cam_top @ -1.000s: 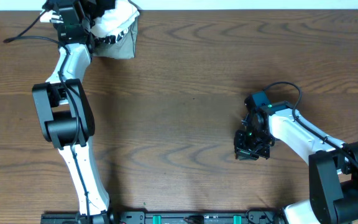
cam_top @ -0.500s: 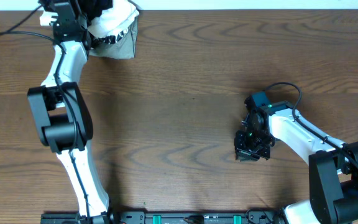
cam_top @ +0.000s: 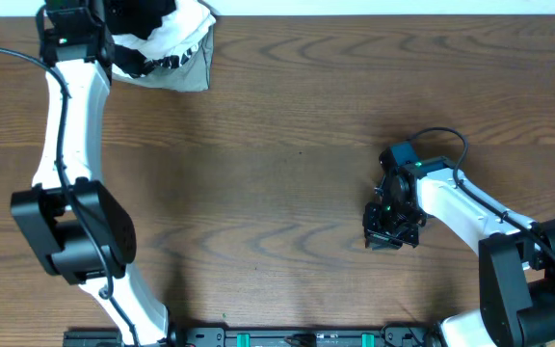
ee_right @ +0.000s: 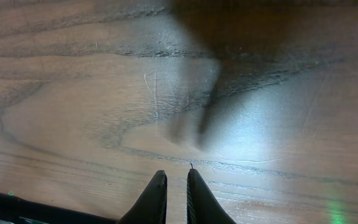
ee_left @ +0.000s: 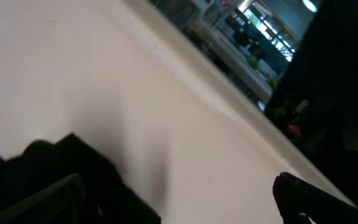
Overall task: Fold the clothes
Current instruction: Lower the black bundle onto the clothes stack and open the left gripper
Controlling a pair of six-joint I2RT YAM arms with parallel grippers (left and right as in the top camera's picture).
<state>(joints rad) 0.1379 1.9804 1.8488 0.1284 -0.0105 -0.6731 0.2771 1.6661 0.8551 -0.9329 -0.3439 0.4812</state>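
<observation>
Far left on the table (cam_top: 287, 145), black clothes (cam_top: 147, 14) touch a white bundle (cam_top: 183, 43).

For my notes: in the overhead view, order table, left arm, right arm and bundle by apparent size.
Table
Left arm
Right arm, cut by the frame
Bundle
The arms are nearer the camera, so unsure.

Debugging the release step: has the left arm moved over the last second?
Yes. In the overhead view the left arm has swung left, its wrist drawing away from the bundle, which has stayed put at the table's far edge.
</observation>
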